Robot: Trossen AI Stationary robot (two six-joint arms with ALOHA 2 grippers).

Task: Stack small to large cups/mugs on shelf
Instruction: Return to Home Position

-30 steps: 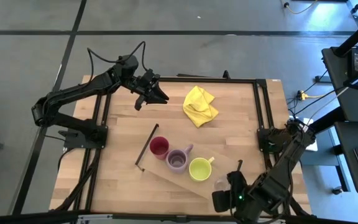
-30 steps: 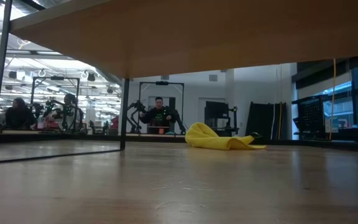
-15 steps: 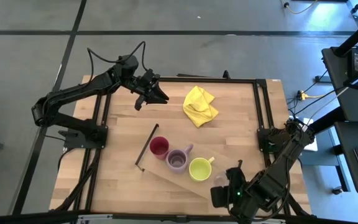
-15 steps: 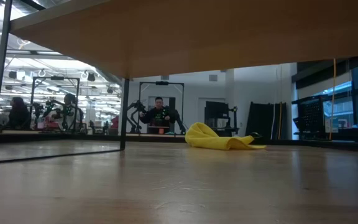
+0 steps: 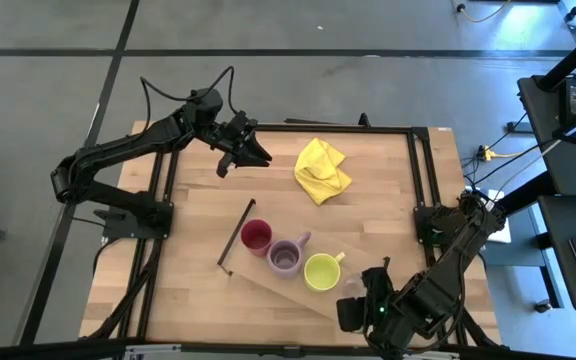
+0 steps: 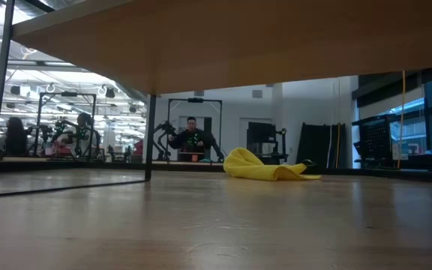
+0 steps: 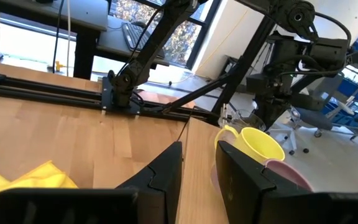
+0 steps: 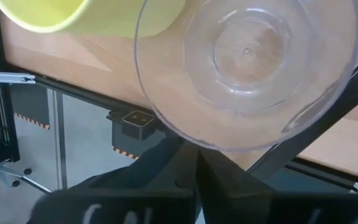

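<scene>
The shelf [image 5: 271,282] lies slantwise on the table's near half. A red cup [image 5: 256,236], a purple mug [image 5: 286,258] and a yellow-green mug [image 5: 321,271] stand on it in a row. Just past the yellow-green mug [image 8: 73,15], by the shelf's right rail [image 8: 328,106], is the clear glass tumbler [image 8: 247,62]. My right gripper [image 5: 352,300] is shut on it. My left gripper [image 5: 258,152] hangs above the table's far left part, open and with nothing between its fingers [image 7: 199,147]. My right gripper pinches the tumbler's rim [image 8: 190,147] between its two fingers, at the side nearest the table's front edge. The fingers slant steeply down from the near side. The tumbler is mouth up, tipped a little. I cannot tell whether its base rests on the shelf.
A crumpled yellow cloth [image 5: 321,170] lies on the table's far middle, right of my left gripper. Black frame rails [image 5: 423,190] run along the table's edges. In the low view the shelf's underside [image 6: 201,45] fills the top. People stand in the room behind.
</scene>
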